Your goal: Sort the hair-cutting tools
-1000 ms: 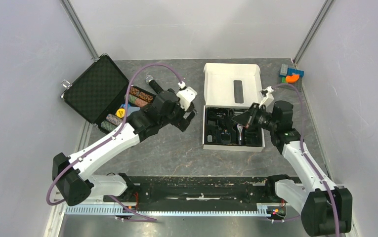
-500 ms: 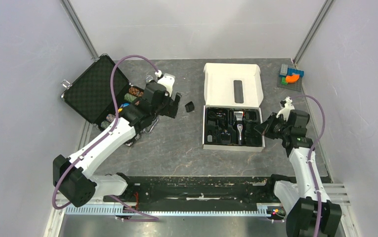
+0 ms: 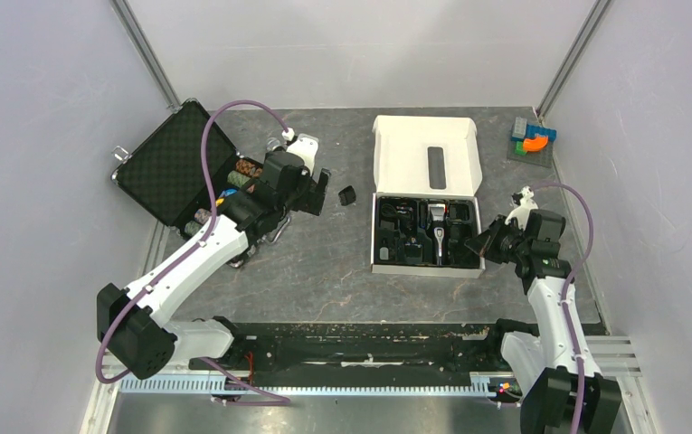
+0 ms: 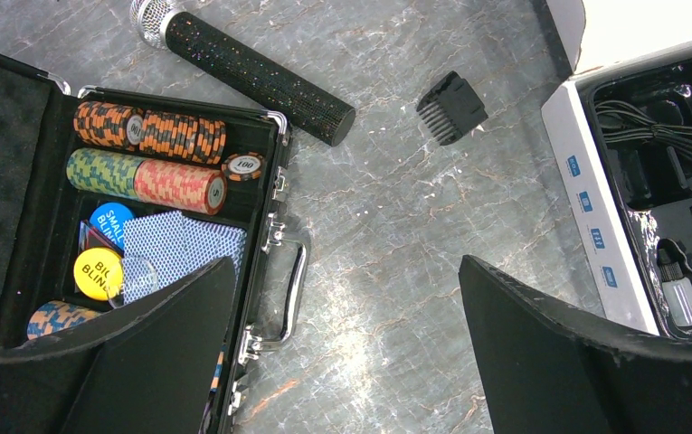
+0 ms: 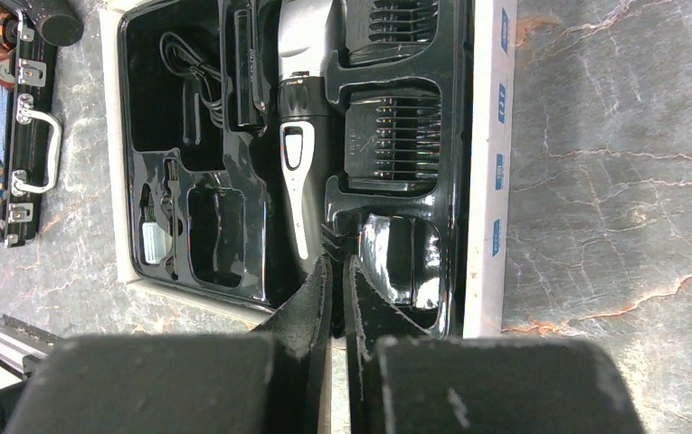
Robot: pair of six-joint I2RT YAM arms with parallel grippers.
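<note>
Loose black comb [image 4: 451, 107] sits on the table [image 4: 396, 226] at upper middle of the left wrist view, left claw [image 4: 346, 271] splayed wide below it, right claw [image 5: 337, 271] clenched on a small black thing; it looks light, stiff and slick, best pinched across its flat sides.

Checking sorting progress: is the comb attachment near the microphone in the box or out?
Out. The comb attachment lies on the table between the microphone and the white box, touching neither.
</note>
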